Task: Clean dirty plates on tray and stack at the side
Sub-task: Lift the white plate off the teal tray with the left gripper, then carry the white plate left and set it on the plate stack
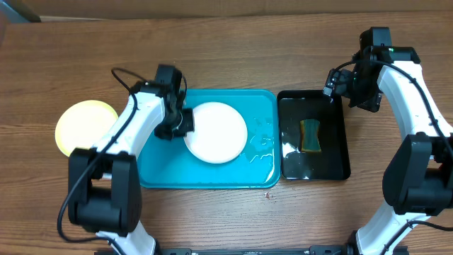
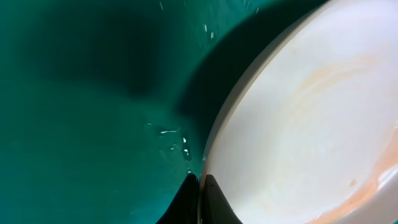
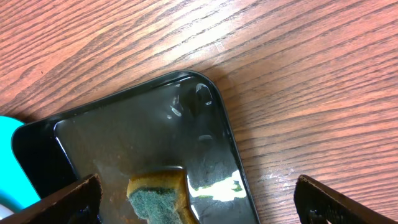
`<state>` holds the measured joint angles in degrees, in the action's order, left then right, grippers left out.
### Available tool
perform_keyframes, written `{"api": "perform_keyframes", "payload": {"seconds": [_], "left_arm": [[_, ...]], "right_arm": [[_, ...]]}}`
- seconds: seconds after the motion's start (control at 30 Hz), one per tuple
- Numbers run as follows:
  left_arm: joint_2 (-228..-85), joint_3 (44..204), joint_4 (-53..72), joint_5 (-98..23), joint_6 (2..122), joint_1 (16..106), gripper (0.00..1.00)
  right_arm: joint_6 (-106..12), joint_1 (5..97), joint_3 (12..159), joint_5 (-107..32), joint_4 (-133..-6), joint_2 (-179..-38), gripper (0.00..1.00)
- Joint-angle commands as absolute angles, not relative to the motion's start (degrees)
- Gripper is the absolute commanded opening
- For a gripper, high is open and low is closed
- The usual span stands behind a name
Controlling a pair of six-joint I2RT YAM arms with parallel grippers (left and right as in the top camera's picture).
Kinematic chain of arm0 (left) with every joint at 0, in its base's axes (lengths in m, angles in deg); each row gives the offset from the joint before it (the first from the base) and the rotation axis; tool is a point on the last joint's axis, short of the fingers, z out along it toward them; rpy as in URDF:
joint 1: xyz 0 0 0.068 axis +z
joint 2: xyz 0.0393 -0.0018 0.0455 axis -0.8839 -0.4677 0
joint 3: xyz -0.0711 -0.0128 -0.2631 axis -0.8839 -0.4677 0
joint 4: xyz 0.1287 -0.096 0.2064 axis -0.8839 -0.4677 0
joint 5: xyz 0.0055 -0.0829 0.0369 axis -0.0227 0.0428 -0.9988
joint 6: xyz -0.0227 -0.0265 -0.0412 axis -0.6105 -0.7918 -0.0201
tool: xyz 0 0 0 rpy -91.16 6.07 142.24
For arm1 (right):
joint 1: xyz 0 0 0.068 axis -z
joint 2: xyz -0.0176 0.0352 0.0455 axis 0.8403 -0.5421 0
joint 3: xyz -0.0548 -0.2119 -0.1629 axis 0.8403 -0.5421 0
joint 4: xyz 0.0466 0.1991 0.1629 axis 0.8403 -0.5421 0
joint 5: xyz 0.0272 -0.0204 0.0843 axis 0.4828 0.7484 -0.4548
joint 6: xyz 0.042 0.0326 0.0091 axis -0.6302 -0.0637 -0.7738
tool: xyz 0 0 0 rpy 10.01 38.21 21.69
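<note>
A white plate (image 1: 216,132) is held just above the turquoise tray (image 1: 163,173). My left gripper (image 1: 182,122) is at the plate's left edge. In the left wrist view its fingers (image 2: 200,180) are pinched together on the rim of the plate (image 2: 311,124), which bears faint orange smears; the tray floor (image 2: 74,124) lies beside it. A pale yellow plate (image 1: 86,126) sits on the table left of the tray. No third plate shows. My right gripper (image 1: 350,88) is open and empty above the far right corner of the black tray; its fingers (image 3: 198,183) are wide apart.
A narrow glossy black tray (image 1: 340,166) stands right of the turquoise tray and shows in the right wrist view (image 3: 124,130). A yellow-green sponge (image 1: 310,136) lies in it, seen also in the right wrist view (image 3: 158,196). Water drops sit on the turquoise tray's right part (image 1: 260,142).
</note>
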<state>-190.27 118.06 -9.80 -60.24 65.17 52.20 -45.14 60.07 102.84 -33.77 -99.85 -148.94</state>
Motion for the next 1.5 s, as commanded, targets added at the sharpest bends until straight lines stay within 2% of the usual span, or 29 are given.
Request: {"api": "perform_keyframes", "payload": {"seconds": [0.0, 0.3, 0.57, 0.7, 0.8, 1.0, 1.07, 1.13, 1.3, 1.47], "left_arm": [[-182.6, 123.6, -11.0, -71.4, 63.5, 48.3, 0.04], [-174.0, 128.3, -11.3, -97.2, 61.7, 29.0, 0.04], [-175.1, 128.5, -11.2, -138.3, 66.9, 8.8, 0.04], [-176.1, 128.5, -10.2, -155.1, 69.7, 0.5, 0.04], [-176.2, 128.5, -8.6, -155.1, 73.7, -3.2, 0.04], [-176.2, 128.5, -8.1, -152.3, 69.1, -1.9, 0.04], [-176.2, 128.5, -8.1, -146.7, 67.7, 0.1, 0.04], [-176.2, 128.5, -8.1, -135.8, 67.0, 3.4, 0.04], [-176.2, 128.5, -8.8, -106.6, 62.9, 18.1, 0.04], [-176.2, 128.5, -10.1, -84.1, 61.4, 40.3, 0.04]], "right_arm": [[-45.2, 59.9, 103.5, -33.8, -99.5, -147.7, 1.00], [-45.2, 59.9, 103.5, -33.8, -99.5, -147.7, 1.00], [-45.2, 59.9, 103.5, -33.7, -99.5, -147.7, 1.00], [-45.2, 59.9, 103.5, -33.7, -99.5, -147.7, 1.00], [-45.2, 59.9, 103.5, -33.8, -99.5, -147.7, 1.00], [-45.2, 59.9, 103.5, -33.8, -99.5, -147.7, 1.00], [-45.2, 59.9, 103.5, -33.7, -99.5, -147.7, 1.00], [-45.2, 59.9, 103.5, -33.7, -99.5, -147.7, 1.00], [-45.2, 59.9, 103.5, -33.7, -99.5, -147.7, 1.00], [-45.2, 59.9, 103.5, -33.8, -99.5, -147.7, 1.00]]}}
